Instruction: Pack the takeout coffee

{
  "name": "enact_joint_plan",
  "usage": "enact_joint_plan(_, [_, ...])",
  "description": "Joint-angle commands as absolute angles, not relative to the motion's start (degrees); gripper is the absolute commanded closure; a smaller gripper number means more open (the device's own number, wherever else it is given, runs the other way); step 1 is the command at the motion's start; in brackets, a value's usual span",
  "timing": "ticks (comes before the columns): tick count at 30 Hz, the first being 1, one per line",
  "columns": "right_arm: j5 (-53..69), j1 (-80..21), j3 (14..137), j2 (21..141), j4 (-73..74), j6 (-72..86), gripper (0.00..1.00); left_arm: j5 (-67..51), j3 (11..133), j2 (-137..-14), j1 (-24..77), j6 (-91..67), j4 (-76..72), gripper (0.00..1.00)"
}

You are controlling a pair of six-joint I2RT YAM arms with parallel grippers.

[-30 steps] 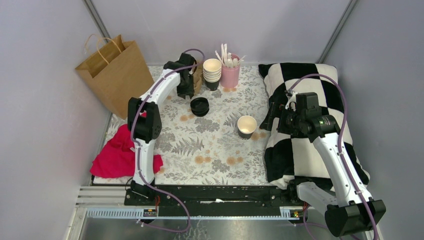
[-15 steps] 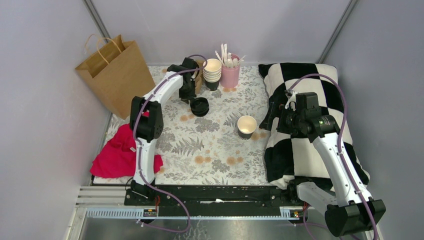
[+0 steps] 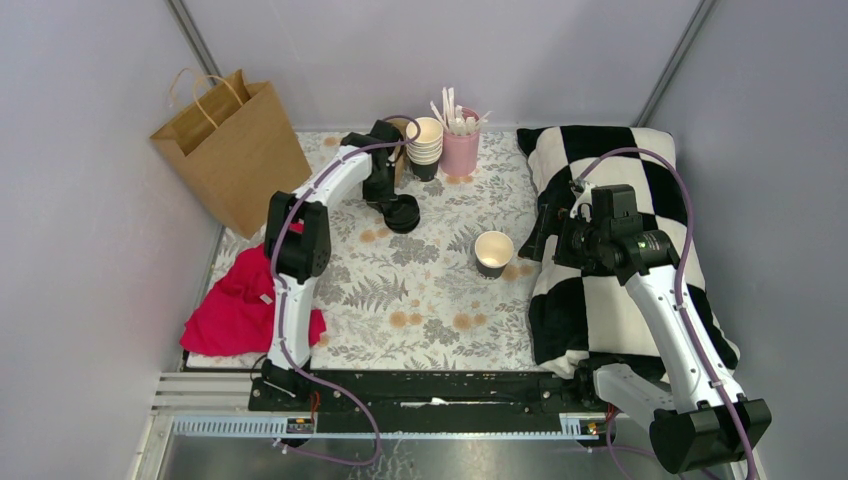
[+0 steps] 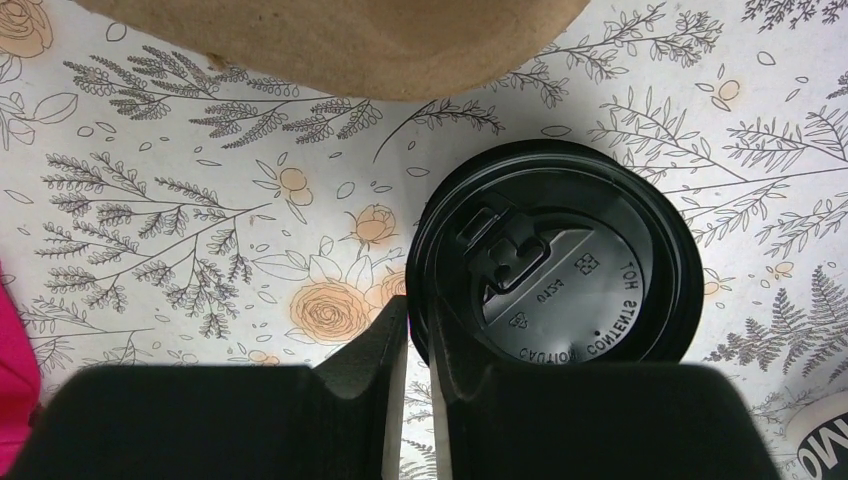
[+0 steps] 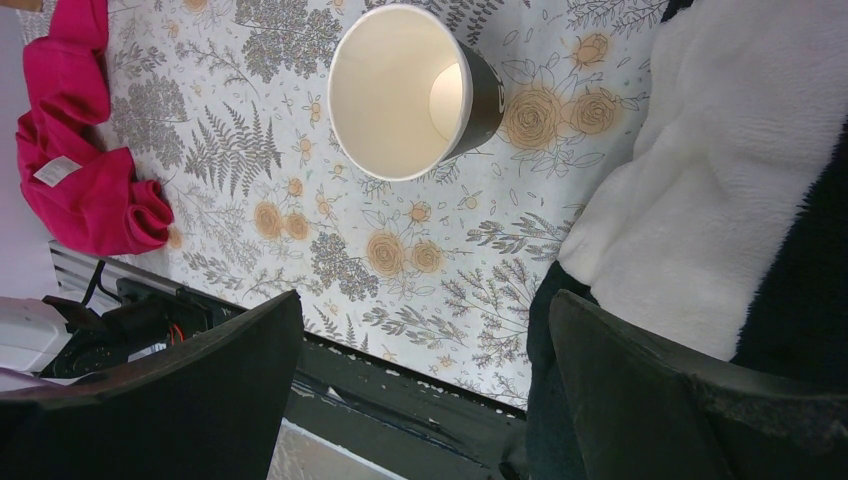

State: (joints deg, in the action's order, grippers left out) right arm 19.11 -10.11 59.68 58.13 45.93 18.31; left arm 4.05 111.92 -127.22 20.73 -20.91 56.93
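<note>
A single paper cup [image 3: 493, 252], black outside and cream inside, stands upright and lidless on the floral cloth; it also shows in the right wrist view [image 5: 405, 95]. A low stack of black lids [image 3: 401, 213] lies left of it. My left gripper [image 3: 390, 200] is down at that stack, its jaws almost closed on the rim of the top black lid [image 4: 560, 260], at its left edge [image 4: 420, 322]. My right gripper [image 3: 546, 236] is open and empty, hovering right of the cup at the pillow's edge [image 5: 425, 305].
A brown paper bag [image 3: 230, 150] stands at the back left. Nested lidless cups [image 3: 424, 142] and a pink holder of stirrers [image 3: 461, 148] stand at the back. A brown object [image 4: 340, 40] lies just beyond the lids. Red cloth [image 3: 235, 305] left, checkered pillow [image 3: 620, 290] right.
My left gripper has moved a little way down onto the lid stack. The right arm and the cup have not moved.
</note>
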Motion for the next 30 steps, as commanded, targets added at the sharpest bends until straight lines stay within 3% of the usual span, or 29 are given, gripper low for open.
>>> enact_joint_plan(1, [19.9, -10.5, 59.6, 58.0, 44.8, 18.6, 0.00, 4.0, 112.1, -127.5, 20.9, -20.5, 56.2, 0.85])
enact_joint_plan(15, [20.2, -10.4, 59.5, 58.2, 44.5, 18.6, 0.00, 5.0, 115.1, -126.3, 20.9, -20.5, 58.2, 1.00])
enact_joint_plan(30, [20.6, -10.5, 59.3, 58.8, 43.9, 18.4, 0.00, 6.5, 116.7, -123.8, 20.8, -22.8, 59.5, 1.00])
